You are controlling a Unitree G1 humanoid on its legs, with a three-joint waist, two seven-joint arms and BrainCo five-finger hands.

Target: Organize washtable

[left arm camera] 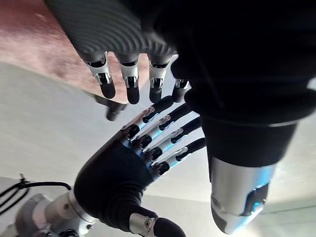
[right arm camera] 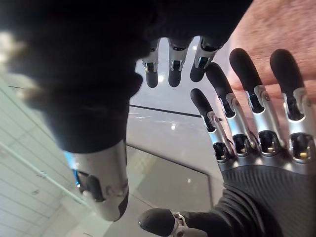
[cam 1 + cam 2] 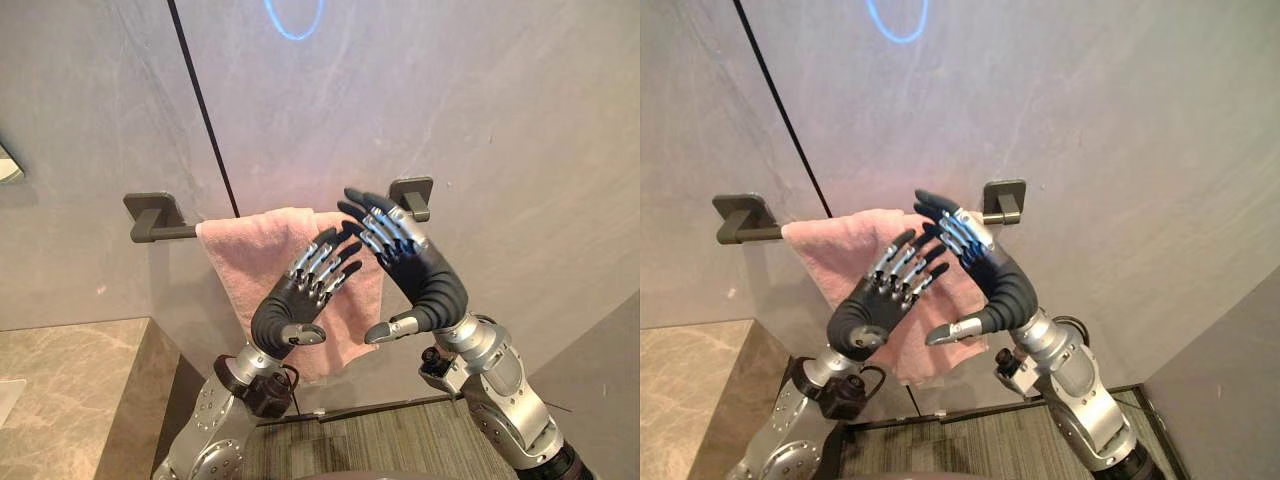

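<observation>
Left hand (image 3: 287, 312) and right hand (image 3: 424, 272) hover side by side, fingers straight and holding nothing, just in front of the towel (image 3: 248, 262), which already hangs on the rail (image 3: 166, 232), somewhat askew, so probably only straightening remains.

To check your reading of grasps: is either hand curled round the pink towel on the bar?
No, the left hand and right hand show straight fingers in front of the pink towel.
</observation>
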